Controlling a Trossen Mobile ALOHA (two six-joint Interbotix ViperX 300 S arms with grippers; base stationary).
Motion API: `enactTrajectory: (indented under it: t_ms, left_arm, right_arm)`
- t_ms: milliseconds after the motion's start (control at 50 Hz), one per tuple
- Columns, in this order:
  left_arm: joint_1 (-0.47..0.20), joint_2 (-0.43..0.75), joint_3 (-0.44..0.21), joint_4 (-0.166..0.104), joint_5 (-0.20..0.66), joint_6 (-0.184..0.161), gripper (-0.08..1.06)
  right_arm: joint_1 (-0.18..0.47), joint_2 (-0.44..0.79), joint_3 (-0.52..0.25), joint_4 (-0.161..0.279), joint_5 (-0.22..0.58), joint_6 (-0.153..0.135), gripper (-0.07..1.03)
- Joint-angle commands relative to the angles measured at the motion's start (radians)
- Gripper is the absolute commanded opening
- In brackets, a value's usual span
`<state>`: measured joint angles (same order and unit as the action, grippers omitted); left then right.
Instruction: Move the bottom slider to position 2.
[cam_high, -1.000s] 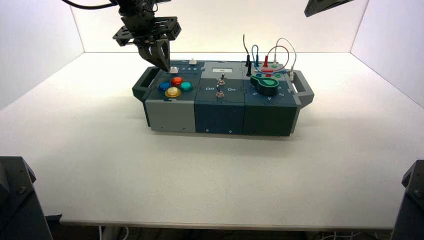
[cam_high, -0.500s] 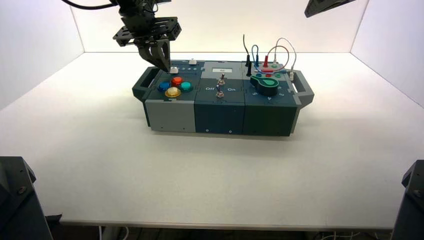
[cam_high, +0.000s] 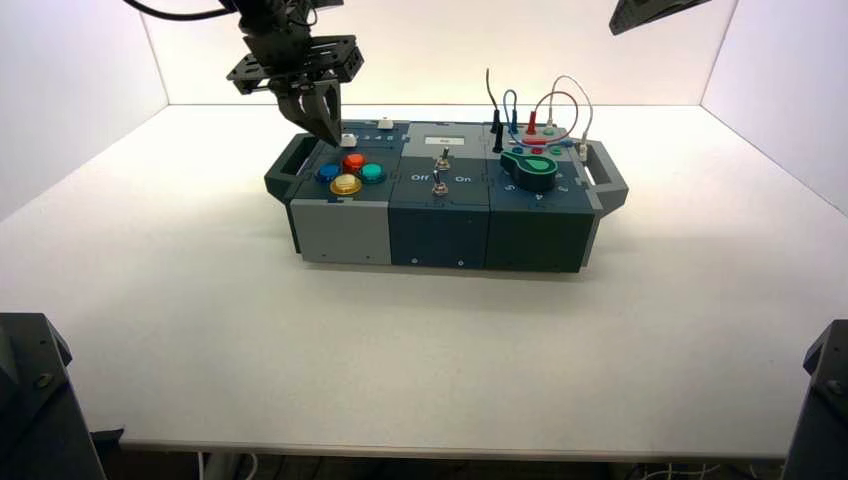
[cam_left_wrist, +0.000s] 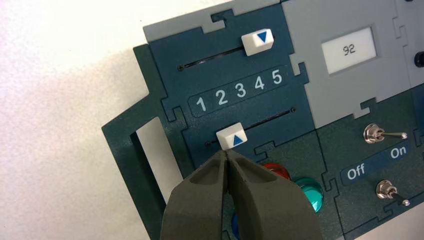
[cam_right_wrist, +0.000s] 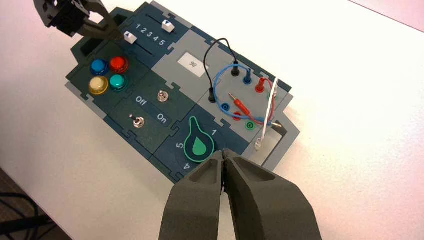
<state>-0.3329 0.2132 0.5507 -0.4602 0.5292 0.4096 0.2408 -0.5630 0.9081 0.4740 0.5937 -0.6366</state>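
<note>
Keeps tapered left claw (cam_left_wrist: 226, 153) pressed together, blocky white slider (cam_left_wrist: 231, 136) beside, at three o'clock, by 2 (cam_left_wrist: 221, 97) — rests right claw (cam_right_wrist: 223, 154), shut, at box's (cam_high: 440, 235) one o'clock.

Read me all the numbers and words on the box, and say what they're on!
"1 2 3 4 5": blue panel between the two sliders.
"92": little screen.
"Off" and "On": strip between the switches.
"1", "4", "5": around the green-outlined knob; its other numbers can't be read.
</note>
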Motion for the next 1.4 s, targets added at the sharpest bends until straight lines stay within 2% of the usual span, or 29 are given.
enactTrajectory:
  t_ms: [20, 600, 940, 1400]
  left_arm:
    - [-0.02, -0.018, -0.026, -0.002, -0.002, -0.002, -0.03]
    - [-0.008, -0.025, -0.028, 0.0, 0.02, -0.002, -0.03]
    - [0.029, -0.038, -0.028, 0.008, 0.034, -0.003, -0.03]
    - [0.046, -0.017, -0.06, 0.006, 0.034, -0.003, -0.03]
  right_arm:
    - [0.002, -0.011, -0.014, 0.003, -0.006, -0.006, -0.02]
    - [0.002, -0.011, -0.009, 0.0, -0.006, -0.006, -0.02]
    - [0.0, -0.011, -0.011, 0.0, -0.011, -0.005, -0.02]
    - [0.0, -0.009, -0.011, -0.002, -0.012, -0.006, -0.02]
